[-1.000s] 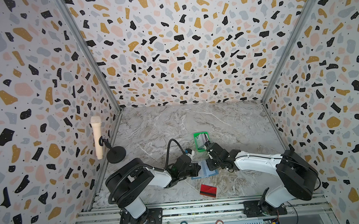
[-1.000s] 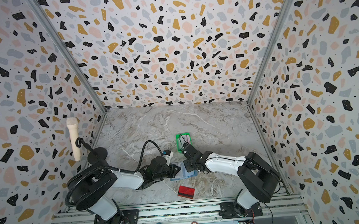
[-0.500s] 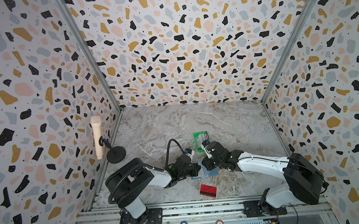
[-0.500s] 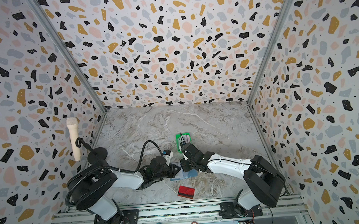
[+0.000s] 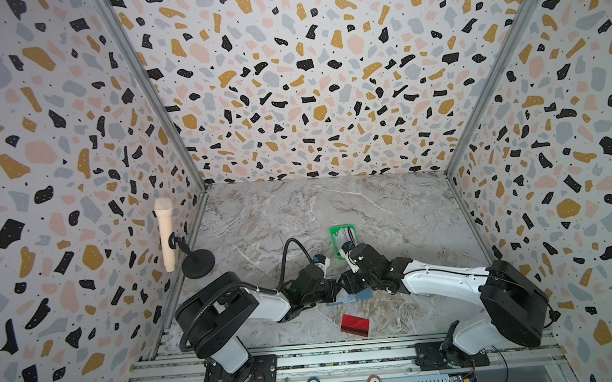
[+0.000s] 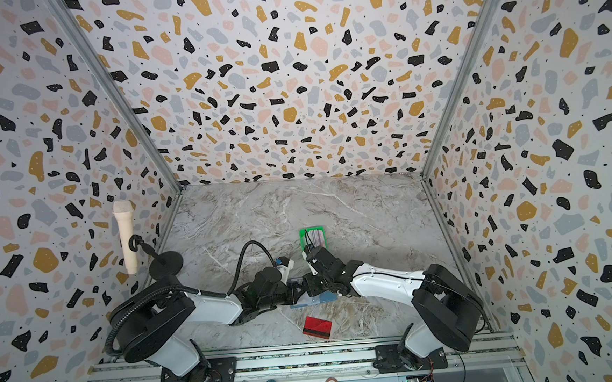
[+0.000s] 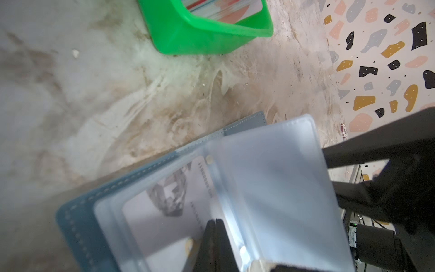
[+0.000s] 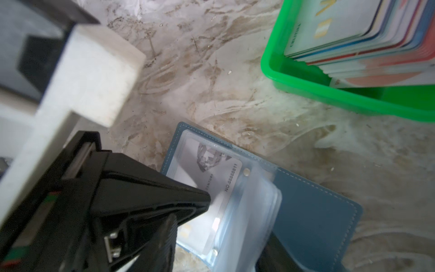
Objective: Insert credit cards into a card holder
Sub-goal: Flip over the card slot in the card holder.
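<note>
The dusty-blue card holder lies open on the marble near the front, between both arms. Its clear sleeves stand fanned up, and a white card sits in the flat sleeve. My left gripper is shut, its tips pressing down on that sleeve. My right gripper is open, with the loose sleeves between its fingers. A red card with a dark stripe lies flat nearer the front edge.
A green tray holding a stack of several cards stands just behind the wallet. A cream microphone on a black stand is by the left wall. Speckled walls close in three sides.
My right gripper has gone from shut to open and shifted slightly left over the wallet. The left gripper and the red card have stayed put.
</note>
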`<state>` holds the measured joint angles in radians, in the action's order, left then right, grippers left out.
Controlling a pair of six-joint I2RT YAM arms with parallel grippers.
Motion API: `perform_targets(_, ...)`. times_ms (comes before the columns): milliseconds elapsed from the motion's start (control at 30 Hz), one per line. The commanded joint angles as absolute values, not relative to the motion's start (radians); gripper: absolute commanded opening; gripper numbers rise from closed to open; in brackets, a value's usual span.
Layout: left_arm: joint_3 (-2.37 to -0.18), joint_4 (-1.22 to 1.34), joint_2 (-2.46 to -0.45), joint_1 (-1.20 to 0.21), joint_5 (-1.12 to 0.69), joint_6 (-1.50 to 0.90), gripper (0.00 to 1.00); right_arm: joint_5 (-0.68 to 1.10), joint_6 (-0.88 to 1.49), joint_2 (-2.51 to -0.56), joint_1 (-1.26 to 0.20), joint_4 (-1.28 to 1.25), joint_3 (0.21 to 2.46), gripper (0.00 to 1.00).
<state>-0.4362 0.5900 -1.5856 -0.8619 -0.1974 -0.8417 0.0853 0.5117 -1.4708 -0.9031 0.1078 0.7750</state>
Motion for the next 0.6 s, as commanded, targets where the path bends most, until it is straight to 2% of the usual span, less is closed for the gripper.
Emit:
perform_targets(0,-0.42,0.562,-1.525,-0.854,-0.193,-0.854,0.0,0.077,0.517,-1.416,-0.909,0.099,0.764,0.53)
perform_targets(167,-0.446,0.536,-1.487,-0.854,-0.189,-0.854,0.0,0.117,0.526,-1.404,-0.909,0.061,0.749,0.53)
perform_targets(367,-0.439,0.476,-1.391,-0.815,-0.164,-0.854,0.05,0.264,0.52,-1.416,-0.921,-0.043,0.724,0.53)
perform_targets(567,-0.426,0.416,-1.279,-0.777,-0.145,-0.835,0.11,0.255,0.514,-1.394,-0.915,-0.038,0.726,0.52)
